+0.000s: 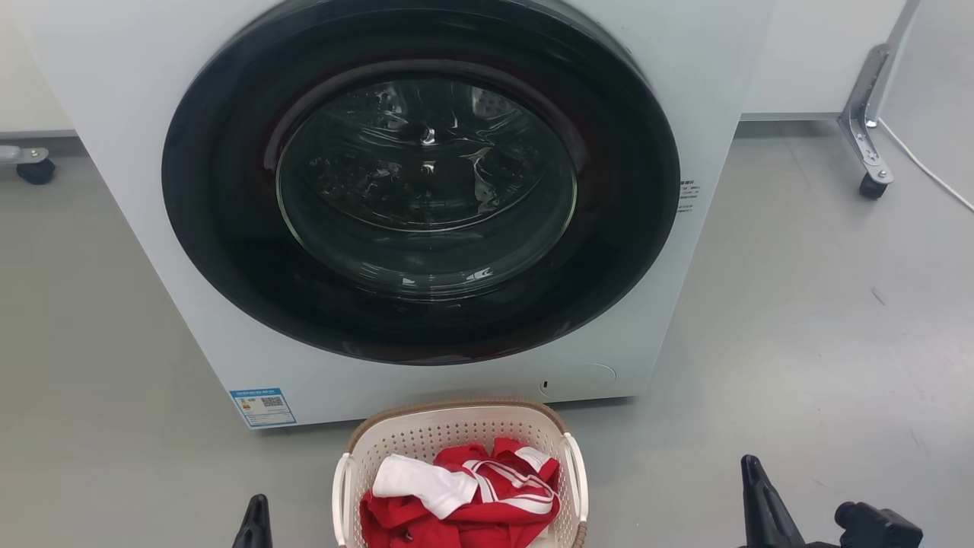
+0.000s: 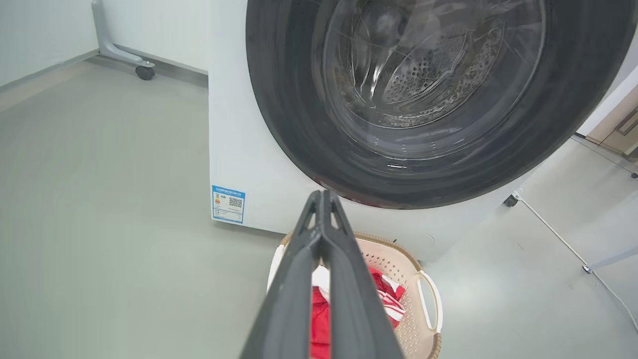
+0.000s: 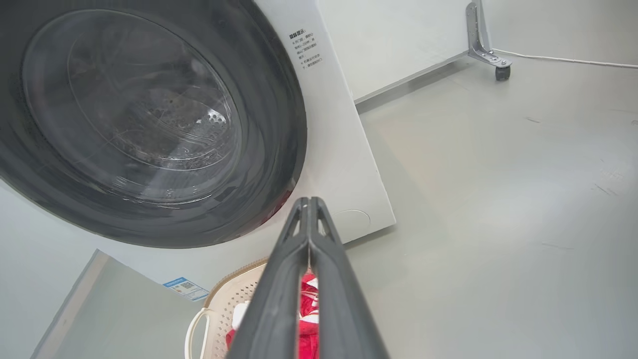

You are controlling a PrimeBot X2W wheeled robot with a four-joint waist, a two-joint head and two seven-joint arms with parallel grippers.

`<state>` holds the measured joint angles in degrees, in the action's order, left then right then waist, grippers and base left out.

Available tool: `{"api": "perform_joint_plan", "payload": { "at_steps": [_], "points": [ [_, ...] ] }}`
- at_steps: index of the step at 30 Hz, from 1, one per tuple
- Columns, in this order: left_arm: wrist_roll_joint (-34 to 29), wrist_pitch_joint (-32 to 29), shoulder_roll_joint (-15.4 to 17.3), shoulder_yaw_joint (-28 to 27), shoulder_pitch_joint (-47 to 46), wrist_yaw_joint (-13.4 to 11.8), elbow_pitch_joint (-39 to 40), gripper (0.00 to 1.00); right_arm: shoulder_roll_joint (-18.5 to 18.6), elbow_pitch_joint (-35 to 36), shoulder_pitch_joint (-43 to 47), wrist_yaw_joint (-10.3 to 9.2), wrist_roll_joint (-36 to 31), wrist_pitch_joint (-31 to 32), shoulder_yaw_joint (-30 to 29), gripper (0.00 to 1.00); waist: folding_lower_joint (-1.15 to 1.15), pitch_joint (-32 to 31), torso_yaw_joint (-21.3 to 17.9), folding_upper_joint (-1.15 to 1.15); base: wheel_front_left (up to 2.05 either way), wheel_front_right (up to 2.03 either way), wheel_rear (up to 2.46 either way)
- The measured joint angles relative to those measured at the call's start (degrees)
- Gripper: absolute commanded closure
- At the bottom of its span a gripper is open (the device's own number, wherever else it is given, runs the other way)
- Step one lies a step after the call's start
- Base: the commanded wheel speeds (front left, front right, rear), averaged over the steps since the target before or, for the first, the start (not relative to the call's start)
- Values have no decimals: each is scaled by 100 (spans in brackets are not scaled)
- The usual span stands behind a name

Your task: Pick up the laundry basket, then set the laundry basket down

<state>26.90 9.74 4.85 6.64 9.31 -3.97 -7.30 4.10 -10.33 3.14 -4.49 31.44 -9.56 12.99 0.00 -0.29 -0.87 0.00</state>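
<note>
the wrist views show the left gripper (image 2: pixel 322 195) and right gripper (image 3: pixel 309 201) clenched on nothing. in the head view the basket (image 1: pixel 456 406) sits bottom centre, handles left and right, its near edge cut off.

Bright, even light; glare streaks the washer door glass (image 1: pixel 426 183); wrist views bow at edges.

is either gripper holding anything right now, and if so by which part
Nothing is held. The left gripper and right gripper are both shut and empty, one on either side of the laundry basket, which sits untouched on the floor.
</note>
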Motion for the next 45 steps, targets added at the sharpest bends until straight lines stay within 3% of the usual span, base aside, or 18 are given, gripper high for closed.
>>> {"api": "perform_joint_plan", "payload": {
  "at_steps": [45],
  "points": [
    [3804,-967,-136,-687,-798,654,-554,100,-104,-405,-464,658,3535,958,-1217,100,0,22,52,0,0,0,0]
  ]
}}
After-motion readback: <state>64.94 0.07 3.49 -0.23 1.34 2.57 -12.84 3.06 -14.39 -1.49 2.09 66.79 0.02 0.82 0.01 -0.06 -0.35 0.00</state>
